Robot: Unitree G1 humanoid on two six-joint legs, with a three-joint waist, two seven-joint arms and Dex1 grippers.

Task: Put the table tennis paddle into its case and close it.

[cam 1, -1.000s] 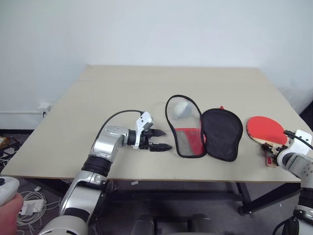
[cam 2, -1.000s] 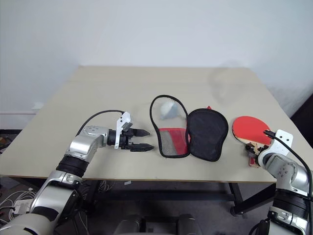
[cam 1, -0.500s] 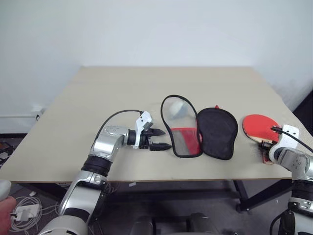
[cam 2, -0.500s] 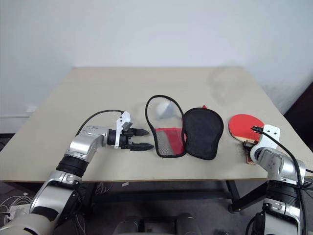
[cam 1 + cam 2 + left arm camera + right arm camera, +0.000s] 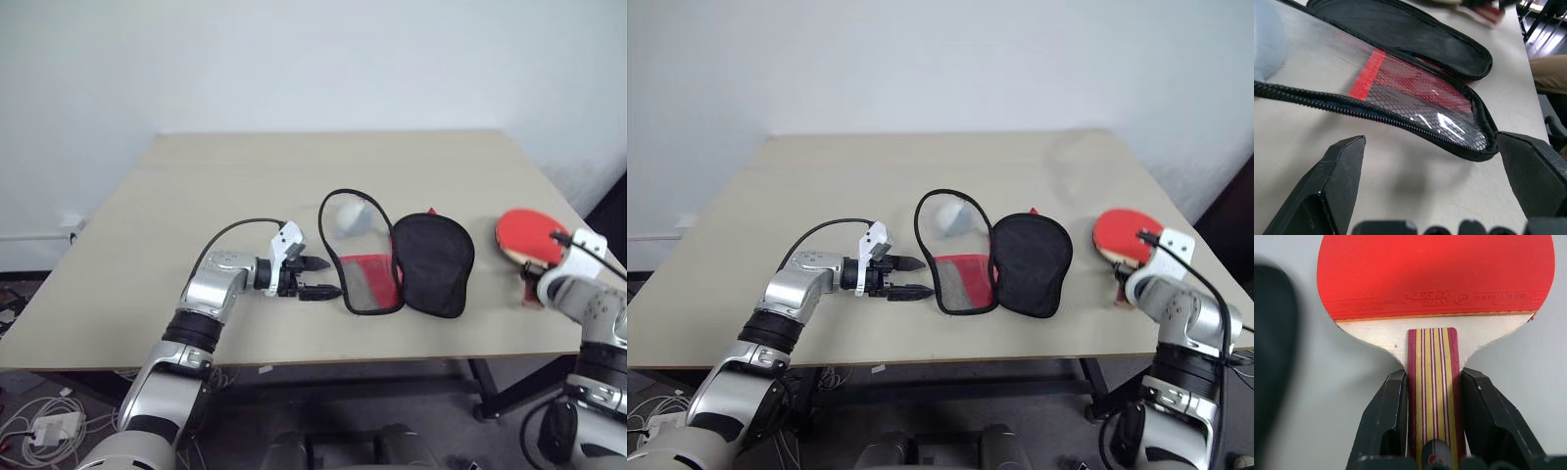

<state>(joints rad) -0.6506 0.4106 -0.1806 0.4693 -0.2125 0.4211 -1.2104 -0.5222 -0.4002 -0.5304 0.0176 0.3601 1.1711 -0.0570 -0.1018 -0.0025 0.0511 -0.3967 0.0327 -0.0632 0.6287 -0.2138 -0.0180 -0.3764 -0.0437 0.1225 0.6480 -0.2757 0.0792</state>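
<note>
A pale beige tabletop (image 5: 196,225) stands against a plain white wall (image 5: 294,59), with dark floor and loose cables (image 5: 39,421) showing below its near-left edge.

The left claw (image 5: 315,278) hovers just above the tabletop with its two black fingers spread wide and nothing between them, its tips just short of the near edge of the case (image 5: 397,264). The right claw (image 5: 1432,396) is closed on the handle of the table tennis paddle (image 5: 529,238), one finger pressed to each side of the grip, at the right end of the tabletop, well apart from the case.

The case lies opened flat near the middle of the tabletop: one half is smooth black fabric, the other a clear panel backed by fine honeycomb mesh, edged with black zip teeth and crossed by a red band (the lining shows red through the mesh). A small pale grey round lump (image 5: 353,217) sits under the clear panel at its far end. The paddle has a round face of bright red rubber, a pale wooden neck and a short handle striped lengthwise in red and yellow.
</note>
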